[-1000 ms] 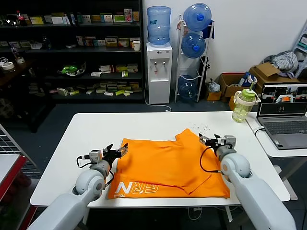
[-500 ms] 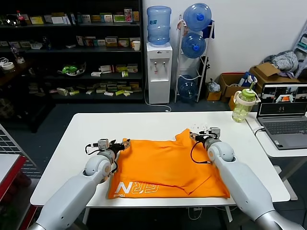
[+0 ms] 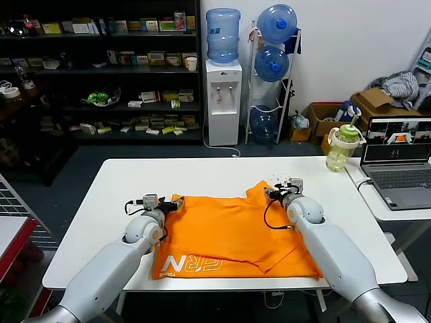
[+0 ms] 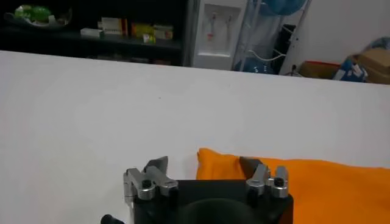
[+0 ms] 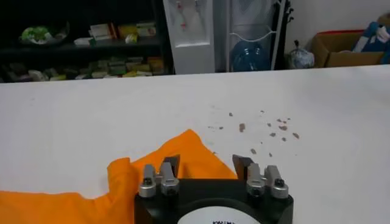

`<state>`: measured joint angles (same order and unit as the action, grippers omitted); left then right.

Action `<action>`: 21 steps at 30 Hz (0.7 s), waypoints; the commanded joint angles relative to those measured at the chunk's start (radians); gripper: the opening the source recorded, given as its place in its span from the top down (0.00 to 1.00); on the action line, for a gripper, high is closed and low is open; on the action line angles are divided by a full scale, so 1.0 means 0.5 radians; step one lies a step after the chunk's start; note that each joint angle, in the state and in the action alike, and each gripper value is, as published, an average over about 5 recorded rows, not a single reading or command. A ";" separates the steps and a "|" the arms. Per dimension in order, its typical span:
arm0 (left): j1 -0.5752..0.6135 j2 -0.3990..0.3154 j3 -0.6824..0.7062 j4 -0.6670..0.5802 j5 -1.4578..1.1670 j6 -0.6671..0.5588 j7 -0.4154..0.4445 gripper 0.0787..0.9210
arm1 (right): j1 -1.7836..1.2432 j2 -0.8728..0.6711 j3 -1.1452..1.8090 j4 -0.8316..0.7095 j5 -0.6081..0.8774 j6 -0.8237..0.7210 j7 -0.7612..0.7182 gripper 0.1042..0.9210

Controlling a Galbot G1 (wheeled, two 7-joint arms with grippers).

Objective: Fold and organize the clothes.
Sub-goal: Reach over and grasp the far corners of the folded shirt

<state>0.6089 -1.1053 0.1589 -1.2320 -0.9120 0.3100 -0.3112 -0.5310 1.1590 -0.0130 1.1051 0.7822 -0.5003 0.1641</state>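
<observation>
The orange T-shirt (image 3: 232, 232) lies partly folded on the white table (image 3: 202, 175), with white lettering along its near edge. My left gripper (image 3: 174, 203) is open at the shirt's far left corner, which shows between its jaws in the left wrist view (image 4: 219, 163). My right gripper (image 3: 271, 194) is open at the shirt's far right peak. That orange point (image 5: 189, 152) lies between its jaws in the right wrist view. Neither gripper holds cloth.
Small brown crumbs (image 5: 268, 125) dot the table beyond the right gripper. A green-lidded bottle (image 3: 342, 148) and a laptop (image 3: 397, 161) stand at the right. A water dispenser (image 3: 223, 94) and shelves (image 3: 101, 74) are behind the table.
The right gripper has moved left to the shirt's far right peak, and the left one slightly away from me. The shirt has not visibly moved.
</observation>
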 commanded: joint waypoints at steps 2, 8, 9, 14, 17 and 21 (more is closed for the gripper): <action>-0.029 -0.018 0.033 0.047 0.019 0.004 0.000 0.30 | 0.020 0.010 -0.020 -0.019 0.013 -0.037 -0.015 0.57; -0.024 -0.026 0.033 0.038 0.020 -0.013 0.003 0.50 | 0.008 -0.003 -0.016 -0.012 0.018 -0.026 -0.030 0.77; -0.024 -0.027 0.033 0.036 0.020 -0.016 0.002 0.53 | 0.008 -0.004 -0.015 -0.012 0.017 -0.022 -0.034 0.80; -0.024 -0.030 0.037 0.028 0.022 -0.031 -0.002 0.71 | 0.006 -0.007 -0.012 -0.014 0.006 0.011 -0.050 0.95; -0.022 -0.031 0.037 0.028 0.029 -0.051 -0.003 0.81 | 0.003 -0.005 -0.012 -0.017 -0.095 0.114 -0.057 0.98; -0.014 -0.030 0.031 0.021 0.052 -0.061 0.008 0.94 | 0.008 -0.005 -0.006 -0.028 -0.211 0.242 -0.048 0.94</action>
<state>0.6011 -1.1204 0.1759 -1.2210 -0.8976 0.2882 -0.3121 -0.5295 1.1556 -0.0169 1.0930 0.7503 -0.4608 0.1385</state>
